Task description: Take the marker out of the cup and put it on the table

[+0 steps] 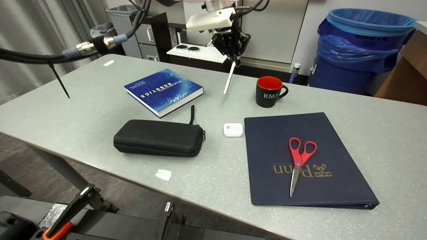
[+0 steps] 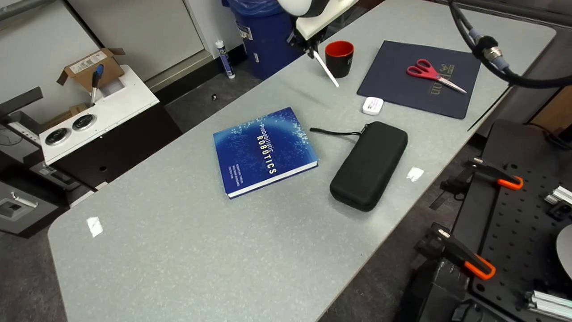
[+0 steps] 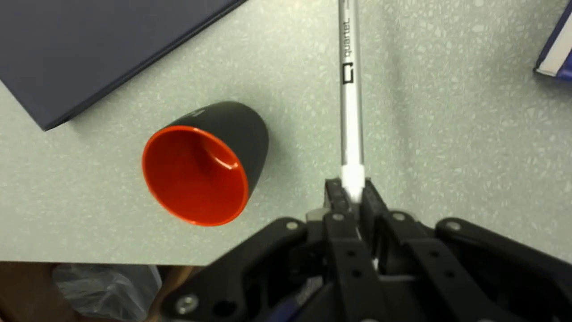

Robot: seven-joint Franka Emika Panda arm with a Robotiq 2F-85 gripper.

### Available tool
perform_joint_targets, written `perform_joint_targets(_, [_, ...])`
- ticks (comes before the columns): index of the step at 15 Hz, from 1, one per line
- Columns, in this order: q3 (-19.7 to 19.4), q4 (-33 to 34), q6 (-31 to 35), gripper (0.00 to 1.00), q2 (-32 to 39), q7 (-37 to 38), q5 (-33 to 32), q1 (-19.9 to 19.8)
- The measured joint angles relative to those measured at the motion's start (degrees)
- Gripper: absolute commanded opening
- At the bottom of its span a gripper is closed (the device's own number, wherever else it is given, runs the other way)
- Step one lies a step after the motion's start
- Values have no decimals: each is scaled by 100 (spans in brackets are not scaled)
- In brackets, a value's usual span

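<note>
The marker is a thin white stick, held at one end and slanting down. It also shows in an exterior view and in the wrist view, with "quartet" printed on it. My gripper is shut on the marker's end, and the marker is outside the cup. The marker hangs above the table, its faint shadow apart from it. The cup, a black mug with a red inside, stands upright beside the marker. In the wrist view the inside of the cup shows no object.
A blue book lies near the marker. A black case, a small white box and a dark blue folder with red-handled scissors lie on the table. A blue bin stands behind the table edge.
</note>
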Motion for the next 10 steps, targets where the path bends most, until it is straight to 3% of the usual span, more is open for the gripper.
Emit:
perform_joint_targets(4, [78, 744, -454, 3, 839, -6, 0, 20])
perform_joint_targets(5, [78, 919, -540, 9, 1018, -12, 0, 27])
perform_joint_targets(6, [78, 1082, -619, 36, 1172, -15, 0, 35])
perform_joint_targets(8, [78, 1350, -710, 44, 1398, -17, 0, 41])
perform_joint_targets(10, [76, 1538, -735, 59, 1526, -25, 0, 42])
